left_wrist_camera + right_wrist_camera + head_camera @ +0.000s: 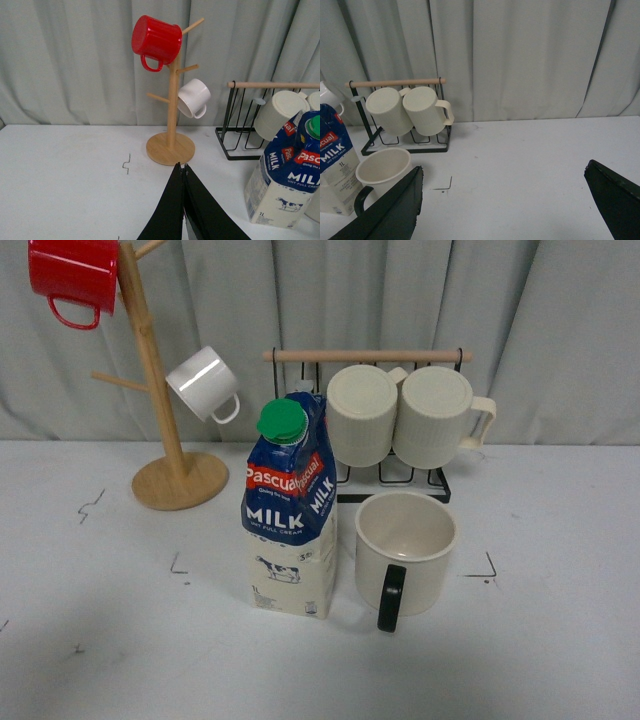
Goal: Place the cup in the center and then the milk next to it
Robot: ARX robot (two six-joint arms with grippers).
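Note:
The cup (405,552), a wide cream mug with a black handle facing the camera, stands upright on the table in the front view. The milk (291,508), a blue and cream Pascual carton with a green cap, stands touching or nearly touching the cup's left side. Neither arm shows in the front view. My left gripper (182,166) is shut and empty, left of the milk (286,175) and in front of the mug tree base. My right gripper (503,172) is wide open and empty, to the right of the cup (384,172) and the milk (335,160).
A wooden mug tree (165,410) at the back left holds a red mug (72,275) and a small white mug (204,383). A black wire rack (400,420) behind the cup holds two ribbed cream mugs. Grey curtains hang behind. Black corner marks (487,570) are on the table.

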